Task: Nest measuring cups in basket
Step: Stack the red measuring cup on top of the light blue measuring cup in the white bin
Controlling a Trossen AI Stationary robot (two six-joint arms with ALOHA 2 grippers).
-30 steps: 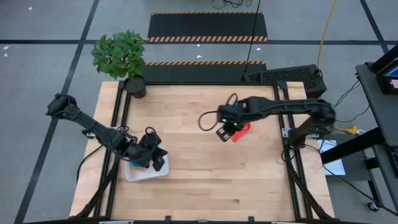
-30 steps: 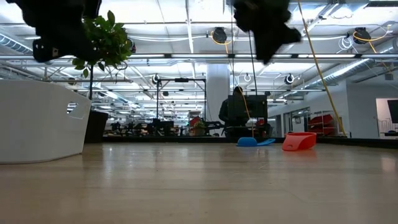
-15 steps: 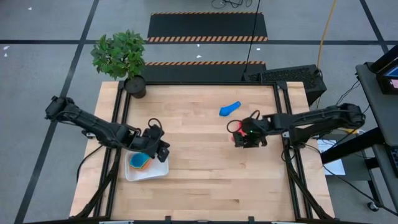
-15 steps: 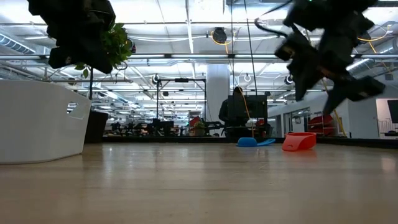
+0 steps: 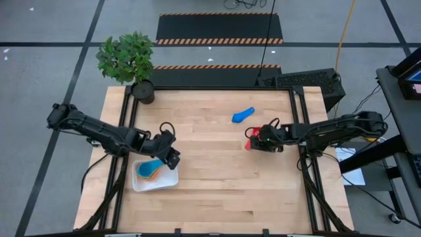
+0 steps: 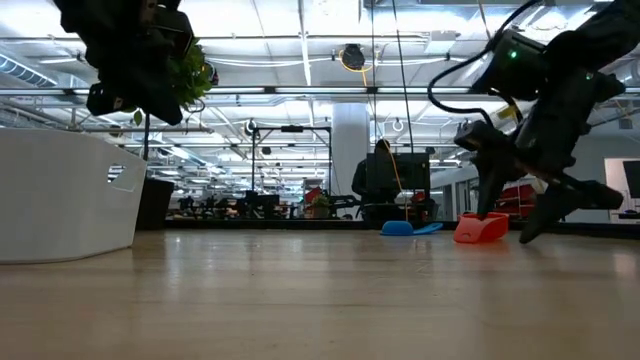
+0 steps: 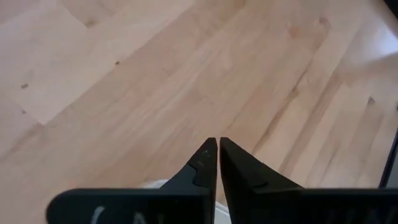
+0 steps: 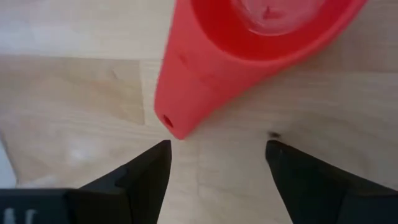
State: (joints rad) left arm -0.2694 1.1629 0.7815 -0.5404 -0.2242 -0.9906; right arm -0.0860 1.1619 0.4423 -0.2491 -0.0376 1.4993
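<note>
The surface (image 5: 217,191) was a pale wooden top with plank seams, framed by dark rails along its edges. A white basket (image 5: 170,179) sat on it near the front left corner, with a blue cup (image 5: 146,168) and an orange cup (image 5: 153,175) inside. A dark plant pot (image 5: 143,91) stood at the back left corner. A blue scoop (image 5: 243,115) lay toward the back, right of centre. Near it, closer to the right edge, a red cup (image 5: 250,142) lay on the wood, its flat handle (image 8: 180,106) touching the boards.
</note>
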